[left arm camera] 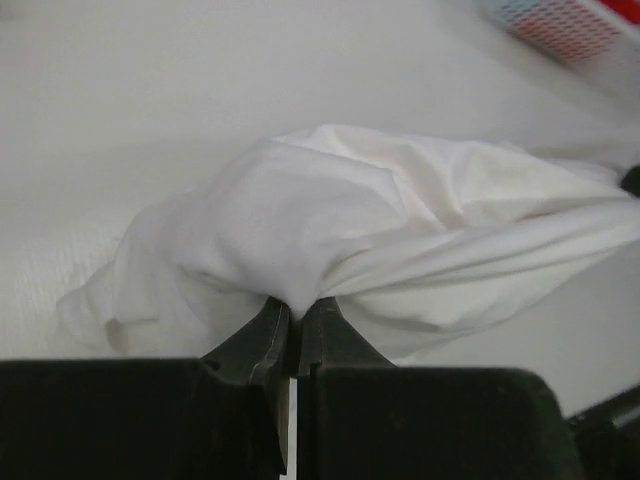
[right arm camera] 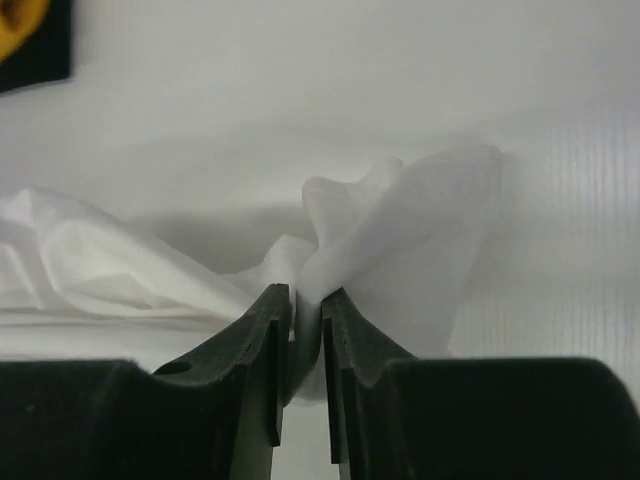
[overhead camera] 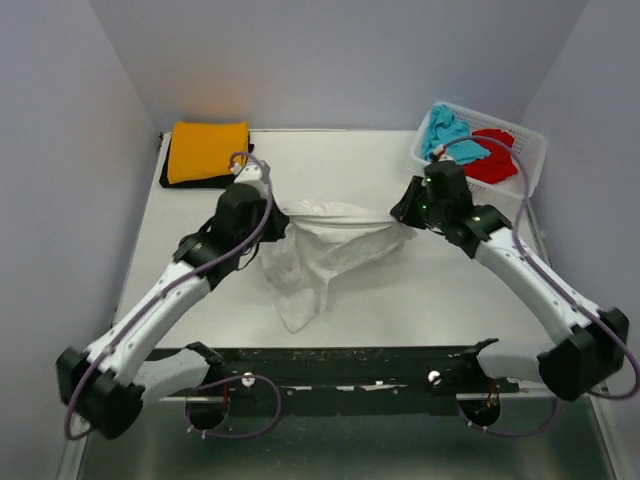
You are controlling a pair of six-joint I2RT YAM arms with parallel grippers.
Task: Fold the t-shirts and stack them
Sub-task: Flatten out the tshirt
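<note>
Grippers both held the white t-shirt [overhead camera: 325,245], stretched between them over the table [overhead camera: 450,300], lower part bunched on the surface. Left gripper [left arm camera: 295,315] jaws were clamped tight on cloth; right gripper [right arm camera: 307,300] jaws stood narrow, a fold pinched between. Orange-yellow t-shirt [overhead camera: 207,150] lay on black t-shirt [overhead camera: 175,180], far-left corner.

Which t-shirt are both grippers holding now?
The white t-shirt, stretched between the left gripper and right gripper. The orange-yellow shirt lies folded on the black shirt; turquoise shirt and red shirt sit in the basket.

White lattice basket [overhead camera: 532,150], far right corner, white table [overhead camera: 450,300]
</note>
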